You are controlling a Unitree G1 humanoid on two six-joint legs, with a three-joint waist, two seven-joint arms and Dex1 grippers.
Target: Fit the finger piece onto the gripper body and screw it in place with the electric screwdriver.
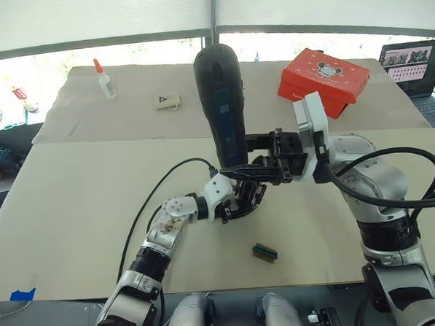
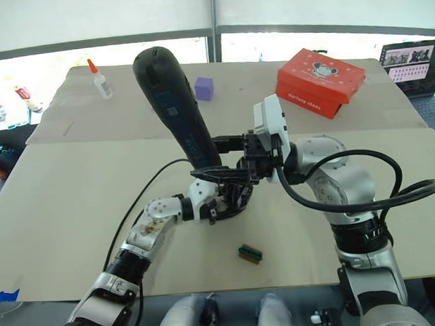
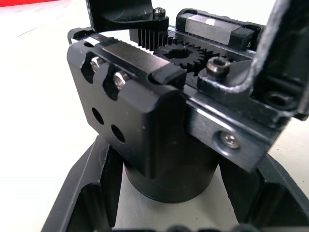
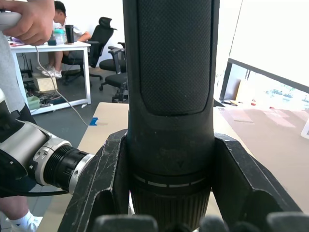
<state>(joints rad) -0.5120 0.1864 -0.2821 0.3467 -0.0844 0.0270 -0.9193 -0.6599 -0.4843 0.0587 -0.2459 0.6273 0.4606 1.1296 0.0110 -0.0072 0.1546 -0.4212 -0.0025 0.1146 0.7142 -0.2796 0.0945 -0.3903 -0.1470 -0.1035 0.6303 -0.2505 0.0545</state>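
I stand over a wide beige table [image 1: 74,214]; its near half has open room on both sides of my arms. Along the far edge sit a red box [image 1: 323,81], a laptop [image 1: 417,65] at the far right corner, and a glue bottle [image 1: 104,79] far left.

My right gripper [image 1: 258,172] is clenched around the electric screwdriver [image 1: 222,104], held nearly upright, fat end raised, over mid-table. My left gripper [image 1: 237,198] clasps the gripper body [image 3: 164,121] just below it, on the table.

A small green-and-dark block [image 1: 264,252] lies alone near the front edge.

The right eye view reveals a purple cube [image 2: 204,88] behind the screwdriver. The left wrist view shows the body's gear teeth and screws; the right wrist view shows a person's hand [image 4: 31,19] and office chairs beyond.
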